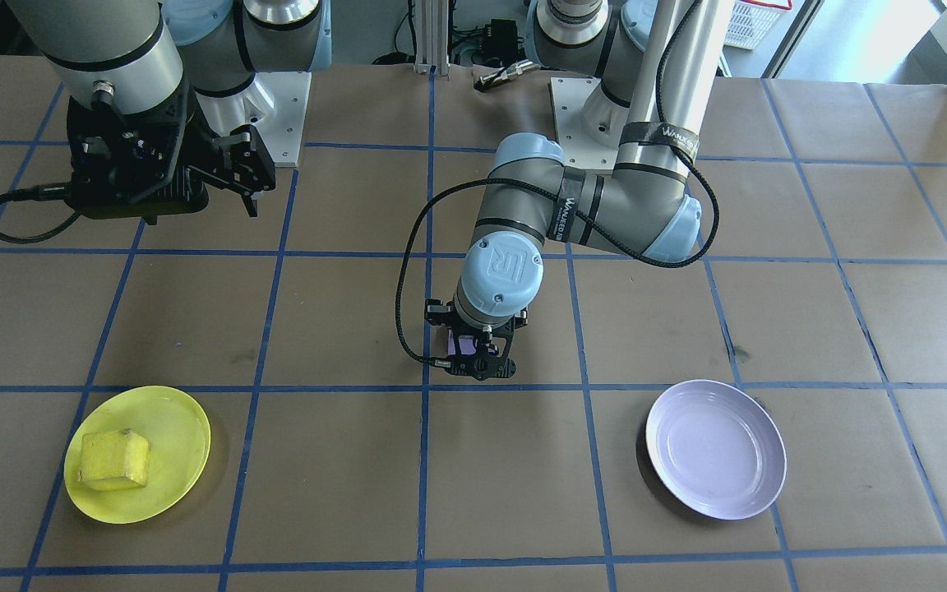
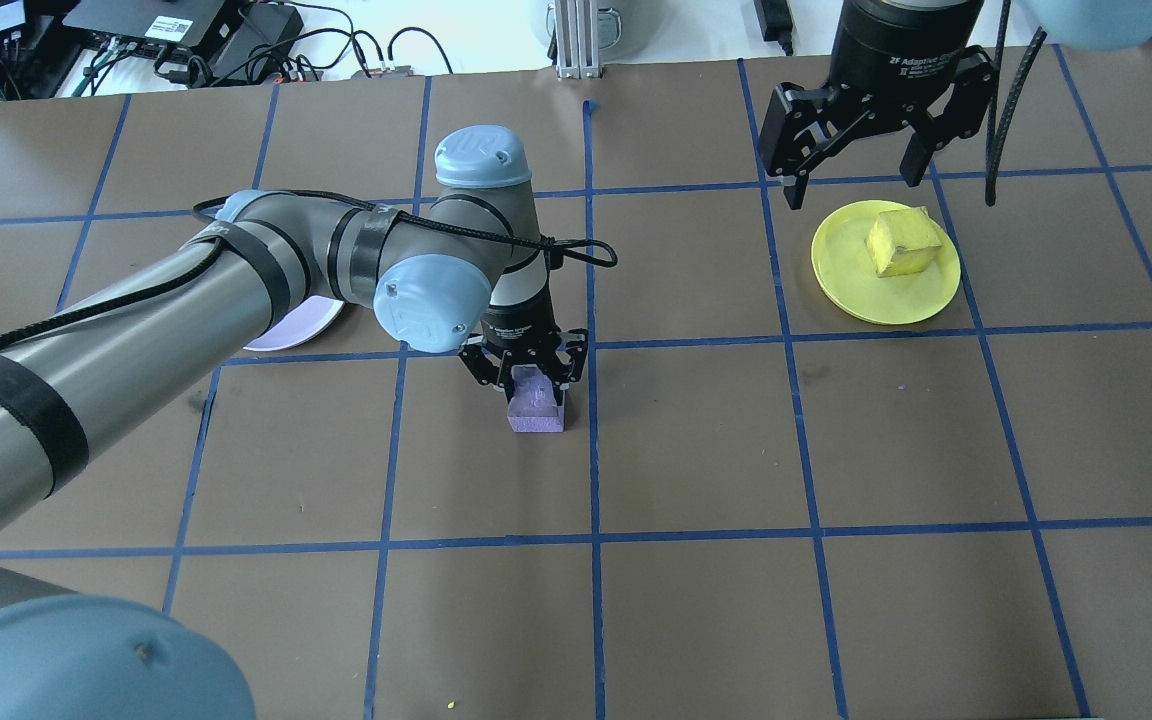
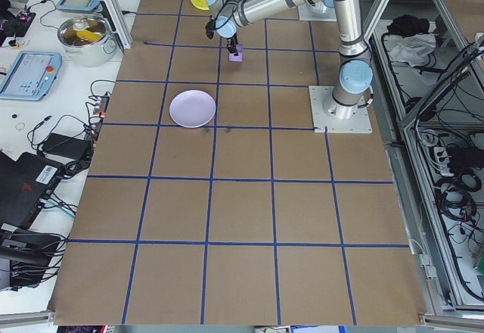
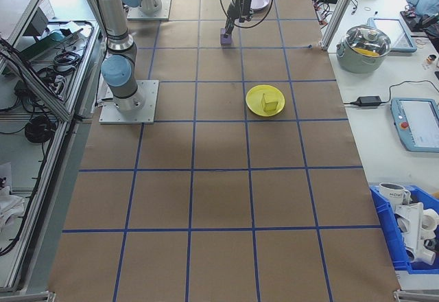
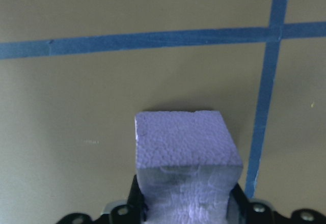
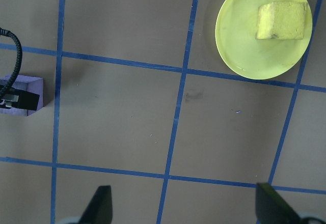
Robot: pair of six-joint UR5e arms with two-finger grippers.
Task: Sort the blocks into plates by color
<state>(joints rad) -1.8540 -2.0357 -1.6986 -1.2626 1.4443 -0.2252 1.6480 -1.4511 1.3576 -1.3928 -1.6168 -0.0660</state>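
1. On my overhead view, the glossy lavender plate lay far left on the paper-covered worktop, half hidden under the left arm.
2. My left hand stood mid-worktop, its fingers clamped around the rough, foam-like purple cube, which rested on the paper.
3. My right hand hung spread wide, gripping nothing.
4. Just beside it, the round yellow plate carried the coarse yellow cube.

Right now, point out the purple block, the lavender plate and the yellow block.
purple block [image 2: 536, 408]: overhead exterior view, its top face.
lavender plate [image 1: 716, 448]: exterior front-facing view, its bare centre.
yellow block [image 1: 114, 459]: exterior front-facing view, its top face.
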